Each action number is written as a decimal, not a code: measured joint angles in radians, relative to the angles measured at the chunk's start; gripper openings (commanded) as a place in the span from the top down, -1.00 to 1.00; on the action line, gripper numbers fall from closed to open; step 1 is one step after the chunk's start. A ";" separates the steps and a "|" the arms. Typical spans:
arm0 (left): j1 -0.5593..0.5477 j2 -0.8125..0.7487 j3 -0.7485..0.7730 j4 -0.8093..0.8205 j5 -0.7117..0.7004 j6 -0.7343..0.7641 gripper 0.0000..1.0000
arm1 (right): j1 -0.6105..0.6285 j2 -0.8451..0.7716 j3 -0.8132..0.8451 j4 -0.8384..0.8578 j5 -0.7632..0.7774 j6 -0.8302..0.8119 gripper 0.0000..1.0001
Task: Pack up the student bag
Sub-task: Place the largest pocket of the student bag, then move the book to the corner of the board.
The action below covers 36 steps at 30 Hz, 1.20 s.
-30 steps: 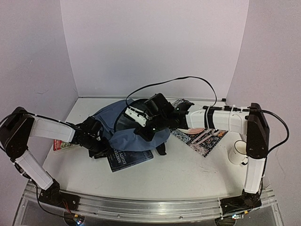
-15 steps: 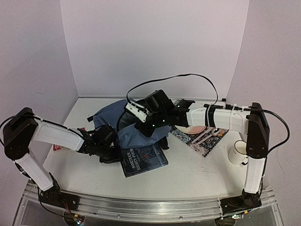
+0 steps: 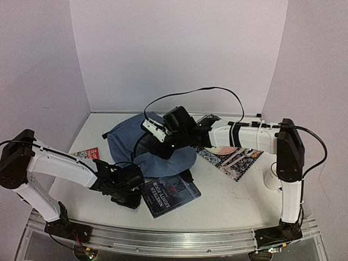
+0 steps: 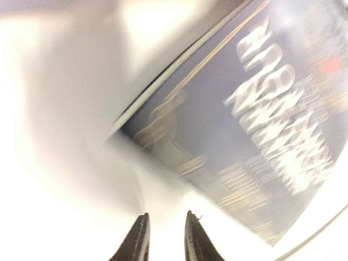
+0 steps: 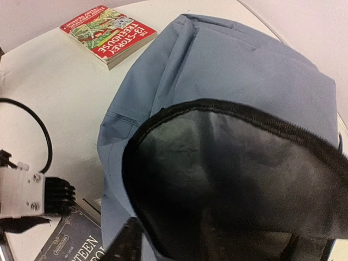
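The grey-blue student bag [image 3: 130, 142] lies at the table's middle with its black-lined mouth [image 5: 228, 179] held open. My right gripper [image 3: 163, 148] is shut on the mouth's near rim. One finger [image 5: 126, 242] shows outside the fabric and the other is hidden inside. A dark blue "Nineteen Eighty-Four" book [image 3: 171, 193] lies flat in front of the bag and also shows in the left wrist view [image 4: 261, 109]. My left gripper [image 3: 132, 194] sits low on the table at the book's left edge. Its fingertips [image 4: 138, 239] stand slightly apart with nothing between them.
A red "Treehouse" book [image 3: 89, 154] lies left of the bag and shows in the right wrist view [image 5: 109, 32]. A patterned placemat [image 3: 235, 157] lies right of the bag. A white mug [image 3: 270, 176] stands at the far right. A black cable [image 3: 190, 95] arcs over the right arm.
My left gripper moved toward the front and right, and the dark blue book slid out from the bag's edge. The red book came further into view. The right gripper shifted slightly back with the bag's rim.
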 measured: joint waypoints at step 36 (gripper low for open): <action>0.156 0.055 0.079 0.006 0.238 0.065 0.05 | -0.021 -0.276 -0.762 0.133 -0.192 0.520 0.10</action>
